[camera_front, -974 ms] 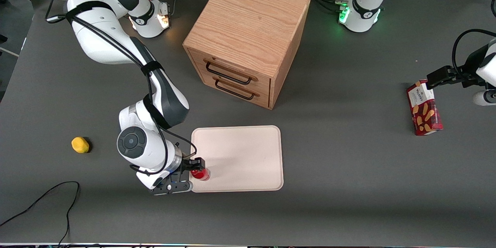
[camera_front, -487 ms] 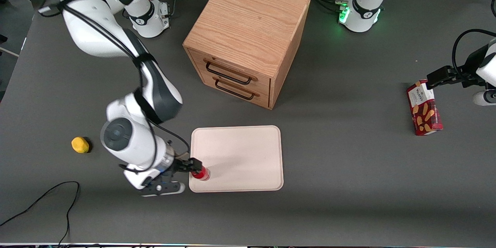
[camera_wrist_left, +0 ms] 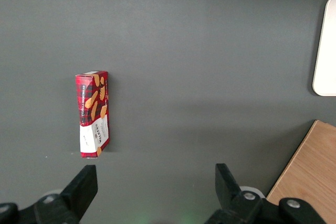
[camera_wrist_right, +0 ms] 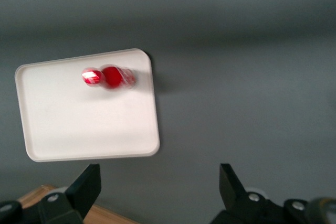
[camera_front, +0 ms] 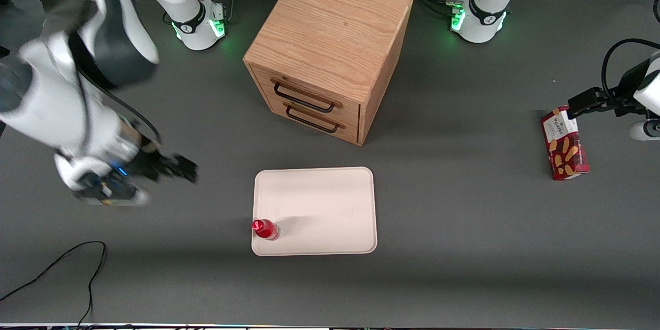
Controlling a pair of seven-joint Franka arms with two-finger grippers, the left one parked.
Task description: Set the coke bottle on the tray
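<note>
Front view showed the coke bottle (camera_front: 265,229) standing upright on the tray (camera_front: 319,206), in the corner nearest the camera toward the working arm's end, close against the rim. One bottle, one tray. The right gripper (camera_front: 178,167) hung above bare table, well apart from both, toward the working arm's end; the right wrist view showed its fingers (camera_wrist_right: 86,184) spread wide with nothing between them, the bottle (camera_wrist_right: 107,77) and tray (camera_wrist_right: 89,124) lying clear of them. Placement looked complete, the step in hand apparently a retreat, and the next move seemed to call for little more than parking the arm clear of the tray. One wooden two-drawer cabinet (camera_front: 330,46) stood farther from the camera than the tray, and one red biscuit box (camera_front: 564,143) lay toward the parked arm's end of the table.
</note>
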